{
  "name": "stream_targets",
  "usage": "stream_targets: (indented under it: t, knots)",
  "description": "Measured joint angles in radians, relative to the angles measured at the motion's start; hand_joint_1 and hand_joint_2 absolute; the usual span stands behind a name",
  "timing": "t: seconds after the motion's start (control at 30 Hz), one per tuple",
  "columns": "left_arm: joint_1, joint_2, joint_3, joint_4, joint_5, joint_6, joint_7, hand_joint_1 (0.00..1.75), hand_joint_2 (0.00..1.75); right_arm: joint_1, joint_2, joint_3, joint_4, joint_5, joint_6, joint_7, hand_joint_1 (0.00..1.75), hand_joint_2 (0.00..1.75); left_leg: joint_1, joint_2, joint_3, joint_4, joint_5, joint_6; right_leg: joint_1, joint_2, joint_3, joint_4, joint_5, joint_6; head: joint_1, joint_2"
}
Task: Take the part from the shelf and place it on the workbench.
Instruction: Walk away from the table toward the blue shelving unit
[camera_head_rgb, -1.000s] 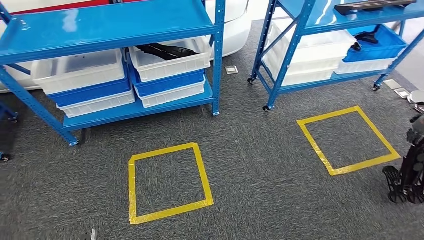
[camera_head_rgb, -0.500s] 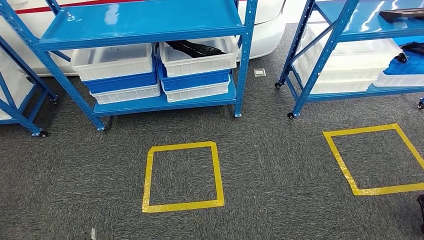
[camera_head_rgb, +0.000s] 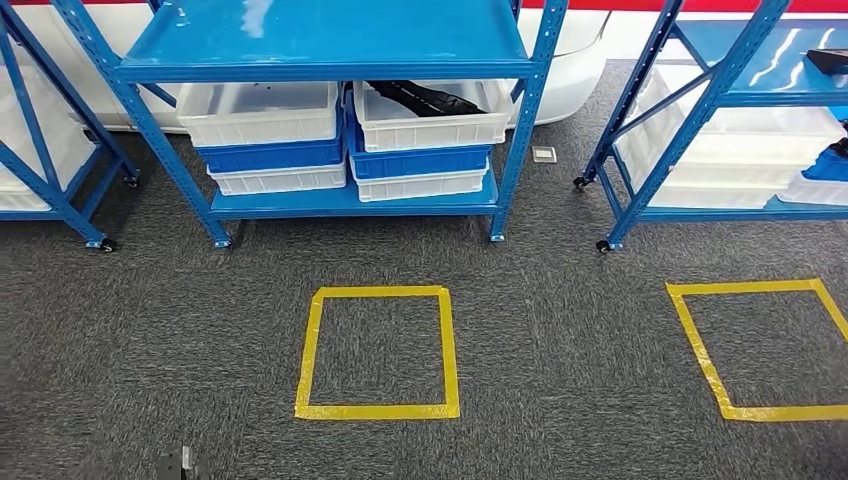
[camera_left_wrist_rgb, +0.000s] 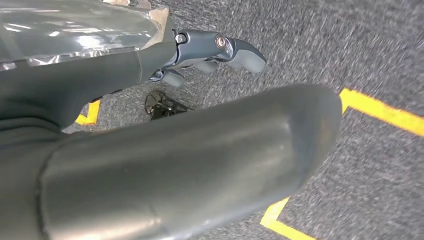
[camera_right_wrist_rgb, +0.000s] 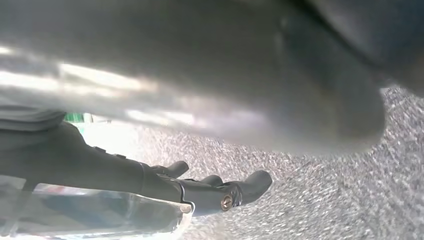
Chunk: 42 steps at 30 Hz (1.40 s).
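While both hands hang over the carpet, left hand (camera_left_wrist_rgb: 210, 52) and right hand (camera_right_wrist_rgb: 210, 187) holding nothing with fingers apart, your black part (camera_head_rgb: 425, 97) lies in the shelf's (camera_head_rgb: 330, 40) upper right white bin (camera_head_rgb: 430, 125).

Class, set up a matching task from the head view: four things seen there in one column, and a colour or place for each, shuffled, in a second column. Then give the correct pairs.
Things:
1. Black part
2. Tape square
3. Middle shelf unit
4. Small square plate

Descriptions:
A. Yellow, stuck on the grey carpet
B. On the floor between two shelf units
C. Lying in the top white bin on the right of the lower shelf
D. Blue frame on castors

Pairs: 1-C, 2-A, 3-D, 4-B
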Motion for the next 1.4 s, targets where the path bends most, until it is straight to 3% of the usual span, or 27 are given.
stream_targets:
  t: [0.03,0.1,0.23,0.3,0.37,0.4,0.43,0.47,0.53,0.57,0.63,0.73,0.8,0.9,0.93,0.97,1.03,1.07,1.1,1.17,1.27,1.3,1.4]
  knots:
    - [0.0,0.0,0.0,0.0,0.002,0.0,-0.004,0.0,0.0,0.0,-0.001,-0.001,0.0,0.002,0.001,0.0,0.0,0.0,-0.002,-0.005,0.001,0.002,-0.004,-0.005,-0.001,0.002,0.03,-0.07,0.027,0.003,0.001,0.0]
    - [0.002,0.0,0.0,0.0,0.006,0.002,-0.01,0.0,0.0,0.001,-0.001,-0.001,0.0,0.005,0.003,0.0,0.0,0.0,-0.006,-0.011,0.002,0.005,-0.011,-0.018,0.0,0.004,0.063,-0.147,0.052,-0.008,0.001,0.0]
    - [0.005,0.0,0.001,0.0,0.014,0.006,-0.018,0.0,0.0,0.0,0.001,-0.001,0.0,0.008,0.007,0.0,0.0,0.0,0.0,-0.003,-0.003,0.027,-0.03,-0.04,0.001,0.003,0.074,-0.153,0.052,-0.041,-0.004,0.0]
    - [0.006,-0.001,0.002,0.0,0.017,0.009,-0.021,0.0,0.0,-0.001,0.001,-0.002,0.0,0.011,0.008,0.0,0.0,0.0,0.002,0.01,-0.047,0.122,-0.08,-0.049,0.0,0.001,0.082,-0.155,0.05,-0.052,-0.009,0.0]
    - [0.008,-0.001,0.002,0.0,0.018,0.011,-0.022,0.0,0.0,-0.001,0.002,-0.002,0.0,0.015,0.011,0.0,0.0,0.0,0.002,0.017,-0.124,0.258,-0.135,-0.054,0.003,-0.002,0.087,-0.154,0.044,-0.06,-0.012,0.0]
    - [0.01,-0.002,0.002,0.0,0.018,0.012,-0.023,0.0,0.0,-0.001,0.002,-0.002,0.0,0.016,0.012,0.0,0.0,0.0,0.002,0.017,-0.151,0.297,-0.139,-0.054,0.004,-0.002,0.091,-0.154,0.04,-0.062,-0.012,0.0]
    - [0.011,-0.002,0.002,-0.001,0.018,0.013,-0.023,0.0,0.0,-0.001,0.002,-0.002,0.0,0.018,0.012,0.0,0.0,0.0,0.002,0.018,-0.162,0.302,-0.124,-0.052,0.006,-0.003,0.095,-0.154,0.036,-0.062,-0.012,0.0]
    - [0.012,-0.002,0.002,-0.001,0.019,0.013,-0.023,0.0,0.0,-0.001,0.003,-0.002,0.0,0.019,0.013,0.0,0.0,0.0,0.002,0.019,-0.152,0.266,-0.091,-0.048,0.007,-0.002,0.102,-0.154,0.03,-0.062,-0.013,0.0]
    - [0.013,-0.002,0.003,-0.003,0.019,0.015,-0.024,0.0,0.0,-0.001,0.004,-0.002,0.0,0.021,0.013,0.0,0.0,0.0,-0.002,0.023,-0.094,0.132,-0.015,-0.034,0.009,-0.002,0.116,-0.154,0.017,-0.057,-0.013,0.0]
    - [0.013,-0.001,0.003,-0.004,0.019,0.015,-0.024,0.0,0.0,-0.002,0.006,-0.002,0.0,0.021,0.014,0.0,0.0,0.0,-0.006,0.025,-0.067,0.076,0.006,-0.026,0.011,-0.003,0.121,-0.155,0.009,-0.052,-0.013,0.0]
    - [0.012,-0.002,0.003,-0.006,0.019,0.014,-0.024,0.0,0.0,-0.006,0.007,-0.002,0.0,0.021,0.015,0.0,0.0,0.0,-0.014,0.028,-0.045,0.029,0.007,-0.013,0.014,-0.004,0.128,-0.156,0.0,-0.038,-0.013,0.0]
    - [0.014,-0.005,0.002,-0.01,0.019,0.014,-0.025,0.0,0.0,-0.009,0.008,-0.002,0.0,0.021,0.016,0.0,0.0,0.0,-0.012,0.02,-0.026,0.014,0.002,0.003,0.014,-0.005,0.141,-0.136,-0.007,-0.021,-0.013,0.0]
    - [0.014,-0.006,0.002,-0.011,0.019,0.015,-0.026,0.0,0.0,-0.009,0.008,-0.002,0.0,0.02,0.016,0.0,0.0,0.0,-0.007,0.016,-0.007,0.006,-0.001,0.012,0.011,-0.002,0.096,-0.056,-0.038,-0.02,-0.008,0.0]
    - [0.014,-0.007,0.002,-0.012,0.019,0.014,-0.026,0.0,0.0,-0.01,0.007,-0.002,0.0,0.019,0.016,0.0,0.0,0.0,-0.008,0.011,0.003,0.006,-0.013,0.017,0.008,0.001,-0.027,0.12,-0.091,-0.018,0.0,0.0]
    - [0.014,-0.008,0.002,-0.012,0.019,0.014,-0.026,0.0,0.0,-0.009,0.007,-0.002,0.0,0.018,0.016,0.0,0.0,0.0,-0.007,0.009,0.009,0.006,-0.019,0.016,0.007,0.001,-0.048,0.132,-0.086,-0.012,0.0,0.0]
    - [0.015,-0.009,0.002,-0.012,0.019,0.014,-0.026,0.0,0.0,-0.01,0.006,-0.002,0.0,0.018,0.015,0.0,0.0,0.0,-0.007,0.007,0.018,0.006,-0.025,0.014,0.007,0.001,-0.05,0.105,-0.062,-0.001,0.001,0.0]
    - [0.015,-0.011,0.001,-0.011,0.018,0.014,-0.026,0.0,0.0,-0.01,0.005,-0.003,0.0,0.018,0.015,0.0,0.0,0.0,-0.006,0.003,0.036,0.006,-0.04,0.007,0.004,0.001,-0.014,-0.026,0.025,0.017,0.001,0.0]
    - [0.014,-0.011,0.001,-0.011,0.018,0.014,-0.026,0.0,0.0,-0.009,0.004,-0.004,0.0,0.019,0.015,0.0,0.0,0.0,-0.007,0.002,0.044,0.007,-0.048,0.003,0.004,0.0,0.004,-0.085,0.051,0.015,0.002,0.0]
    - [0.014,-0.011,0.001,-0.011,0.018,0.015,-0.026,0.0,0.0,-0.008,0.004,-0.004,0.0,0.019,0.015,0.0,0.0,0.0,-0.008,0.001,0.048,0.007,-0.055,-0.003,0.006,-0.001,0.017,-0.121,0.066,0.005,0.002,0.0]
    - [0.013,-0.011,0.0,-0.01,0.018,0.015,-0.027,0.0,0.0,-0.007,0.004,-0.006,0.0,0.019,0.015,0.0,0.0,0.0,-0.011,0.001,0.054,0.014,-0.062,-0.015,0.01,0.0,0.023,-0.138,0.066,-0.025,-0.001,0.0]
    - [0.012,-0.01,0.0,-0.01,0.018,0.016,-0.028,0.0,0.0,-0.004,0.003,-0.009,0.0,0.019,0.015,0.001,0.0,0.0,-0.008,0.007,0.045,0.053,-0.078,-0.029,0.006,0.002,0.047,-0.145,0.071,-0.049,-0.004,0.0]
    - [0.01,-0.01,0.0,-0.01,0.018,0.016,-0.028,0.0,0.0,-0.005,0.003,-0.009,0.0,0.019,0.015,0.001,0.0,0.0,-0.006,0.01,0.024,0.095,-0.095,-0.034,0.004,0.002,0.056,-0.147,0.068,-0.054,-0.006,0.0]
    - [0.01,-0.01,-0.001,-0.007,0.018,0.018,-0.031,0.0,0.0,-0.007,0.003,-0.01,0.0,0.019,0.015,-0.001,0.0,0.0,-0.001,0.016,-0.09,0.268,-0.157,-0.047,0.006,0.002,0.069,-0.147,0.054,-0.066,-0.011,0.0]
